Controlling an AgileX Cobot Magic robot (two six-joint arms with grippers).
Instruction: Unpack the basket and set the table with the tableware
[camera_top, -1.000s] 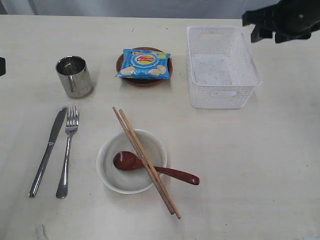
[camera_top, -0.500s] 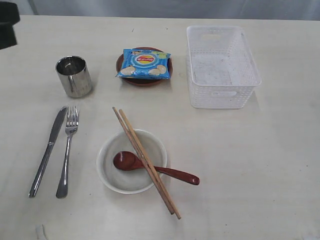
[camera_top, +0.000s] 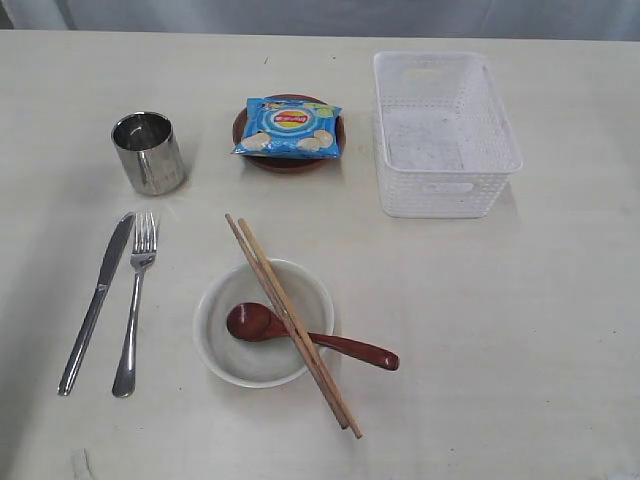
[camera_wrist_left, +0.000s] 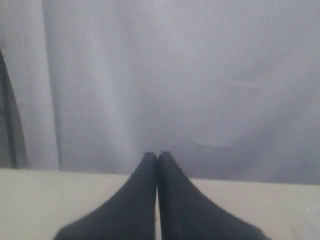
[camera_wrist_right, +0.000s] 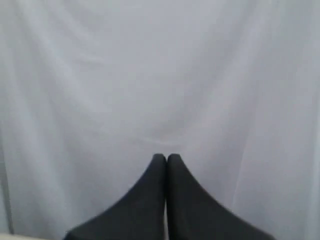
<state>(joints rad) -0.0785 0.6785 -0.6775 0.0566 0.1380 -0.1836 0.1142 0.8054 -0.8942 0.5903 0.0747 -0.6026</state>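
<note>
The white perforated basket (camera_top: 445, 135) stands empty at the back right of the table (camera_top: 500, 350). A steel cup (camera_top: 148, 152) is at the back left, with a knife (camera_top: 95, 300) and fork (camera_top: 135, 300) side by side in front of it. A reddish-brown plate (camera_top: 288, 160) carries a blue chips bag (camera_top: 290, 128). The pale bowl (camera_top: 263, 322) holds a dark red spoon (camera_top: 300, 338), and chopsticks (camera_top: 292, 322) lie across its rim. Neither arm shows in the exterior view. My left gripper (camera_wrist_left: 157, 156) and right gripper (camera_wrist_right: 166, 157) are both shut on nothing, facing a pale curtain.
A grey-white curtain (camera_wrist_right: 160, 70) hangs behind the table's far edge. Bare tabletop lies along the right side and in front of the basket.
The right arm left the top right corner of the exterior view, then the left arm left the top left corner. Nothing on the table has moved.
</note>
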